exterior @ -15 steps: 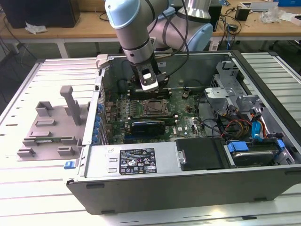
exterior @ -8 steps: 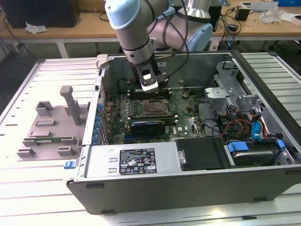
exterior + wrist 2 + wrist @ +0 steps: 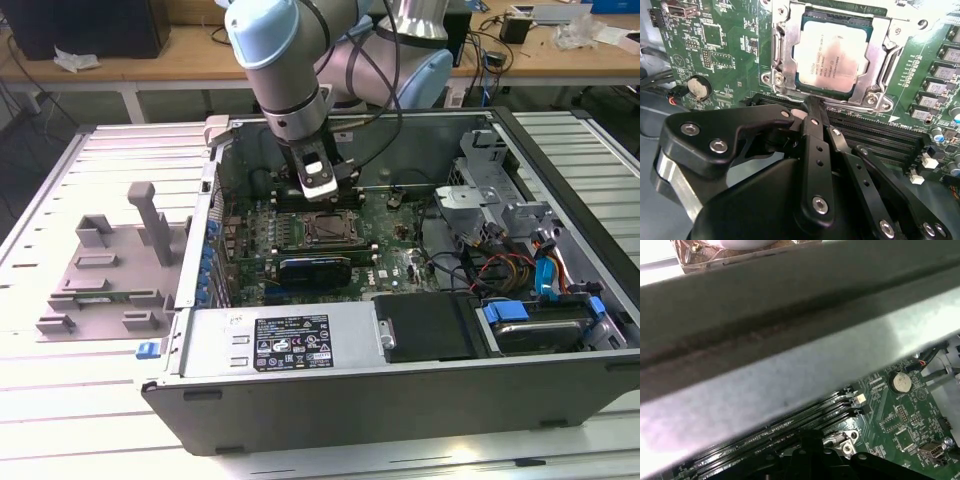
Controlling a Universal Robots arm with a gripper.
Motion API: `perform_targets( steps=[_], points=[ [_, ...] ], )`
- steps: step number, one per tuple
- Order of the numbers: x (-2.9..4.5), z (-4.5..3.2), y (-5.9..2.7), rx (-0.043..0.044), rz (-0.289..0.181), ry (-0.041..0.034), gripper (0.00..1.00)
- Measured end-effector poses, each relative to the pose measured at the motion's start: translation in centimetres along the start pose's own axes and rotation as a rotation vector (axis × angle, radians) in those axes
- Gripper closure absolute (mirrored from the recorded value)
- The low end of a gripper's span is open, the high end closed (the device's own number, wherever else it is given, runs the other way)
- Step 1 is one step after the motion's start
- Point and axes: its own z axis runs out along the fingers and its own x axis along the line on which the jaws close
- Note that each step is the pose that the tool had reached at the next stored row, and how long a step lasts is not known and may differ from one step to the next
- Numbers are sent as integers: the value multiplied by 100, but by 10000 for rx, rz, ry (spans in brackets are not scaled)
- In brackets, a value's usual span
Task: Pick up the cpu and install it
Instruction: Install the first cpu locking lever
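The cpu (image 3: 832,55), a flat square chip with a pale silver top, lies seated in the metal-framed socket (image 3: 782,55) on the green motherboard. In the second wrist view my gripper (image 3: 812,102) hovers just beside the socket's edge, over the black memory slots (image 3: 875,135). Its black fingers (image 3: 816,150) meet at the tip with nothing between them. The exterior view has the gripper (image 3: 320,190) inside the open computer case (image 3: 400,390), just behind the socket (image 3: 328,230).
A grey plastic fixture with upright posts (image 3: 110,265) lies on the table at the exterior view's left. Drive cages and cables (image 3: 520,260) fill the case's right side. A grey case wall (image 3: 790,355) and a coin battery (image 3: 900,381) appear in the first wrist view.
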Motion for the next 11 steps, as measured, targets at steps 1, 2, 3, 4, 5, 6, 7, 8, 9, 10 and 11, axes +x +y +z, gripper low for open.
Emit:
perform_targets(
  steps=[1,2,3,4,5,6,7,8,9,10,11],
  points=[
    [-2,2,-3,1,-1,1,89],
    [-8,6,-5,0,0,1,89],
    [-13,7,-4,1,0,2,89],
    [-20,9,-4,3,0,2,89],
    [-36,16,-1,0,-1,1,89],
    [-55,24,2,0,0,1,89],
    [-65,27,4,1,1,1,89],
    [-72,31,5,2,0,2,89],
    [-84,37,8,-2,1,2,89],
    [-89,39,8,-19,6,8,89],
    [-90,41,9,-74,19,16,89]
  ],
)
